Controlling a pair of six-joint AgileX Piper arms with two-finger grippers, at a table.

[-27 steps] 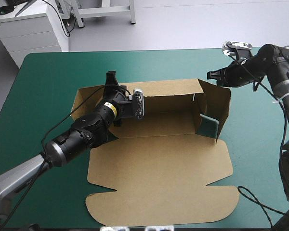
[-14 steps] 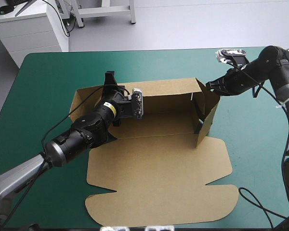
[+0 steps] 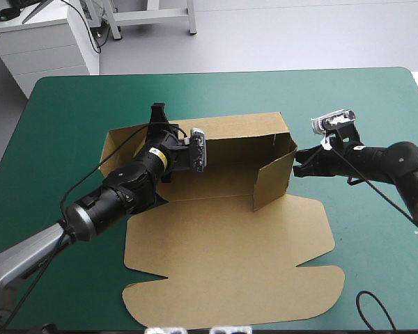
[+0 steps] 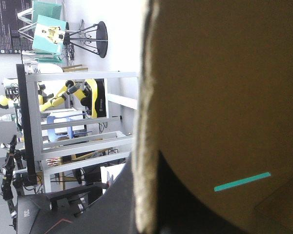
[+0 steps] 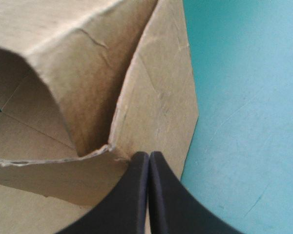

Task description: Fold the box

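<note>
The step in hand looks like bringing the right end wall (image 3: 273,177) of the box (image 3: 230,257) up and in, so it stands square to the back wall (image 3: 237,136). To do it well, the push should be slow and level, low on the board near its crease, aimed straight toward the other gripper. That way the wall hinges instead of buckling. The back wall has to be held firm meanwhile, or the whole sheet will slide across the teal-green cover (image 3: 76,111). A creased corner just ahead of the pushing tip is a likely place for the board to crumple.

The right gripper (image 5: 149,155) is fully closed, its two black fingers meeting in one point. It grips nothing. The tip presses against the outer face of the end wall, which leans away from it over the box floor. Bare cover lies beside it.

The left gripper (image 3: 159,118) sits at the far end of the back wall from the right one. Its wrist view shows the board's edge running between its fingers (image 4: 115,204), which are nearly together, so it appears clamped on the upright back wall.

The box lies between the two grippers. Its lid lies flat on the cover, on the near side of both.
</note>
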